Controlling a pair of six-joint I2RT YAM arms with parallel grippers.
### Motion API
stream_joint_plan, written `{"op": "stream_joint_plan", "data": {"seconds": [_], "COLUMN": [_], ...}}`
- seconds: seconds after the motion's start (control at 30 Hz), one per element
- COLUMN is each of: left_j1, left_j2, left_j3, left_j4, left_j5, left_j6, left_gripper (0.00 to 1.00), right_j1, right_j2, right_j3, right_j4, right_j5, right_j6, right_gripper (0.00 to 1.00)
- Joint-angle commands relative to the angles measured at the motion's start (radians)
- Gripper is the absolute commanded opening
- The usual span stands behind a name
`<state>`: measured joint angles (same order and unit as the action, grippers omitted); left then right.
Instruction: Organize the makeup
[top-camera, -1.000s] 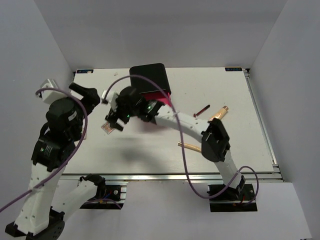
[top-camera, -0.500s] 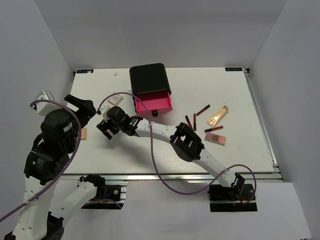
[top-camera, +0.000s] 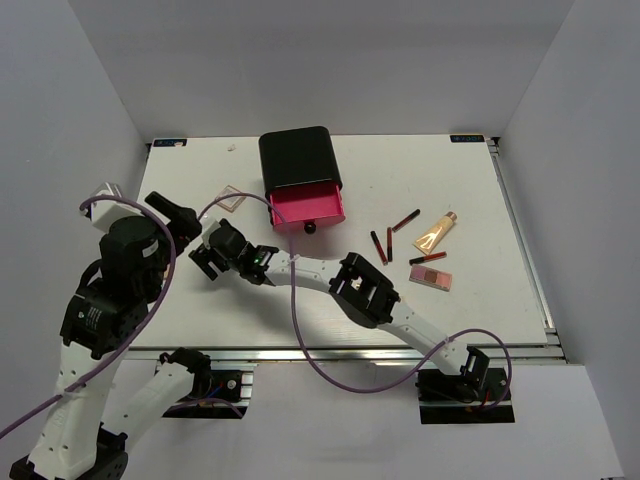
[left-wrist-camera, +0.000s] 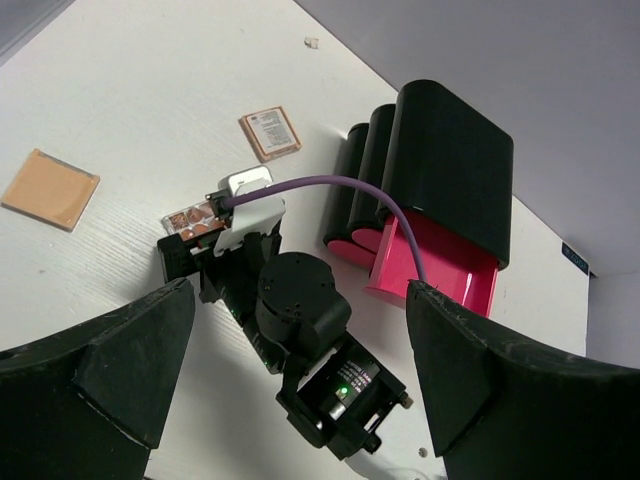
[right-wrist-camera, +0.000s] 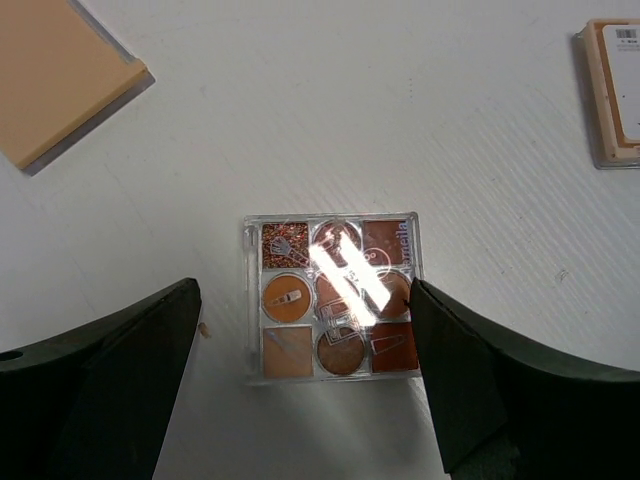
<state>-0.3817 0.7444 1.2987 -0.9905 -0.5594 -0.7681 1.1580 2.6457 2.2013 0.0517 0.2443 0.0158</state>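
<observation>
My right gripper is open and straddles a clear square palette of brown and orange shades that lies flat on the table; its right finger is at the palette's edge. In the top view the right gripper hides the palette. My left gripper is open and empty, up above the right wrist; it is at the left in the top view. A peach compact and a labelled compact lie nearby. Dark-red lip sticks, a peach tube and a pink palette lie at the right. The gold-beige stick is hidden.
A black box stands at the back with its pink drawer pulled open, just right of the right gripper. The right arm stretches low across the table's middle. Grey walls close in the left, back and right.
The right arm has dropped low and stretched out, its gripper shifting a little left and toward the front. The items at the right are uncovered now. The left wrist has moved slightly toward the front.
</observation>
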Motion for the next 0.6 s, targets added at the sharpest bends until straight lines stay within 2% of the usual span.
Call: {"op": "stream_joint_plan", "data": {"seconds": [0.0,0.17,0.27,0.4,0.57], "left_j1": [0.004,0.004,0.003,0.004,0.004], "left_j2": [-0.017,-0.033,-0.031,-0.030,-0.045], "left_j3": [-0.019,-0.056,-0.061,-0.068,-0.088], "left_j4": [-0.011,0.001,0.009,0.019,0.035], "left_j5": [0.013,0.023,0.024,0.024,0.018], "left_j6": [-0.011,-0.036,-0.039,-0.048,-0.074], "left_gripper": [0.96,0.96,0.96,0.96,0.96], "right_j1": [-0.012,-0.044,-0.063,-0.078,-0.080], "right_j2": [0.016,0.010,0.002,-0.016,-0.050], "right_j3": [-0.001,-0.028,-0.043,-0.080,-0.141], "right_j4": [0.053,0.042,0.016,-0.024,-0.085], "right_j5": [0.038,0.030,-0.010,-0.129,-0.197], "right_j6": [0.021,0.039,0.047,0.036,0.032], "right_gripper": [0.90,0.89,0.85,0.72,0.56]}}
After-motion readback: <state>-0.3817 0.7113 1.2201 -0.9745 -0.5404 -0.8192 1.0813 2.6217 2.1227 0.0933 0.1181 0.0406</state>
